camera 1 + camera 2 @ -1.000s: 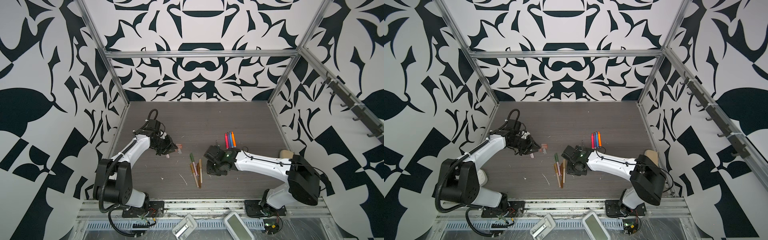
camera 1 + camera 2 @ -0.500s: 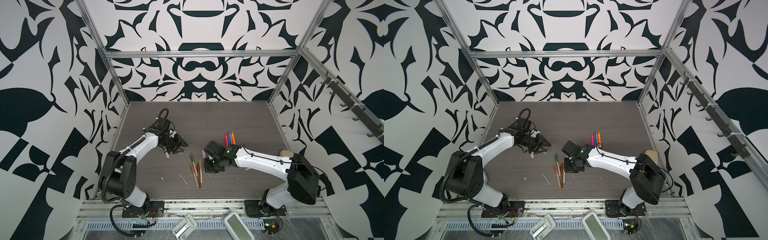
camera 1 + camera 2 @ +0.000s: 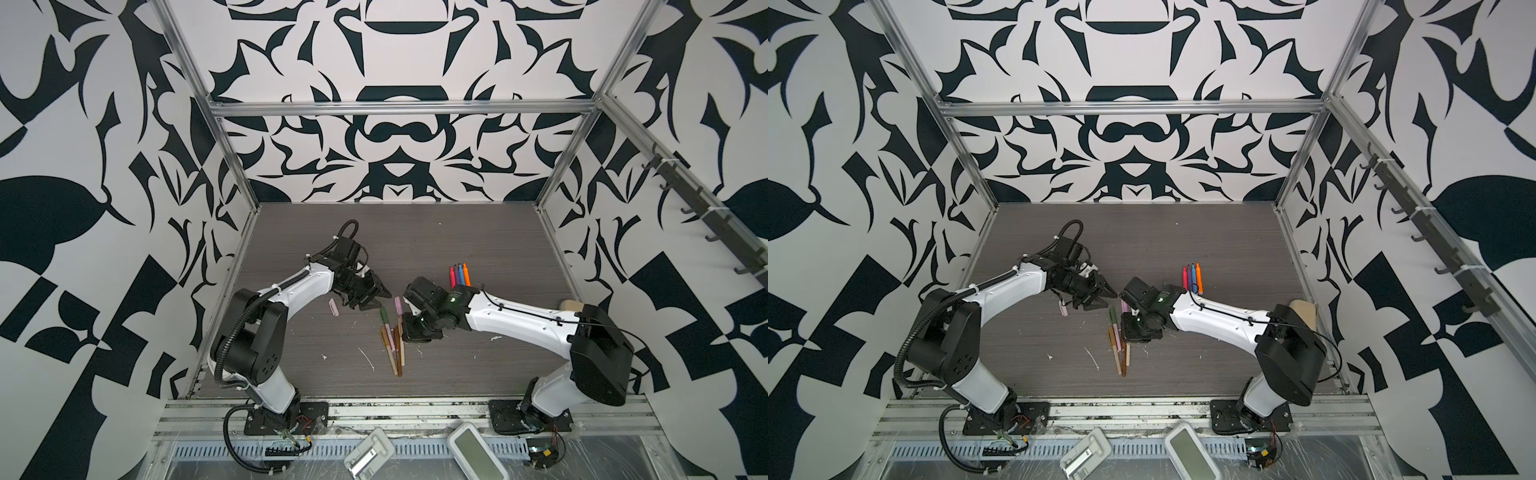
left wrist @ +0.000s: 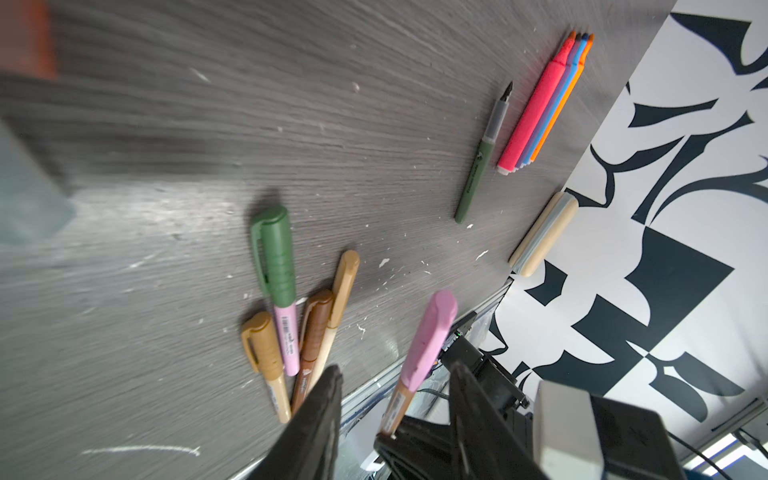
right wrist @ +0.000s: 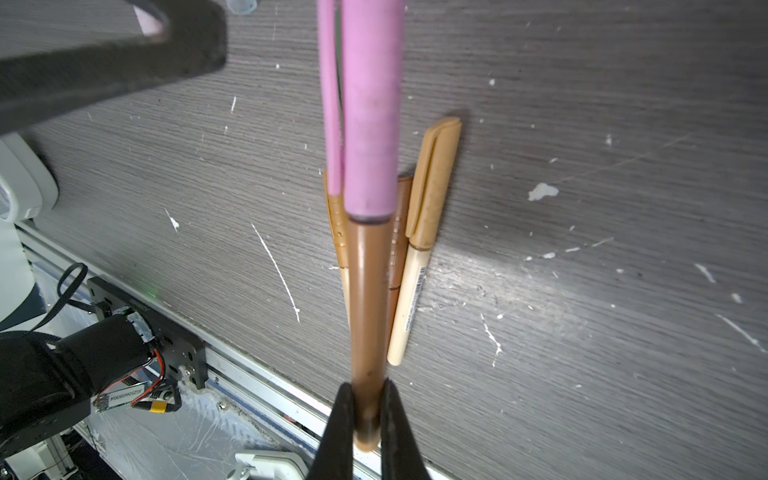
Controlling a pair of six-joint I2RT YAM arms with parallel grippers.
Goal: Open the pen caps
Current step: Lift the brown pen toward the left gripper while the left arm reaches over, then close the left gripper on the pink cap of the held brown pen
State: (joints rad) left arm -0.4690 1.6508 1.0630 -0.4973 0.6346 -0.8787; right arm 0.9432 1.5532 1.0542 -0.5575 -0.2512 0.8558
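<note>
At frame centre, the right gripper (image 5: 365,399) clamps the brown pen (image 5: 368,299) by its barrel, presenting its pink cap (image 5: 372,108) to the half-open, empty left gripper (image 4: 395,374).

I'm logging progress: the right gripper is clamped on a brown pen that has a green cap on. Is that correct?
Not quite. The right gripper is clamped on a brown pen, but its cap is pink, not green. The right wrist view shows this plainly.
</note>
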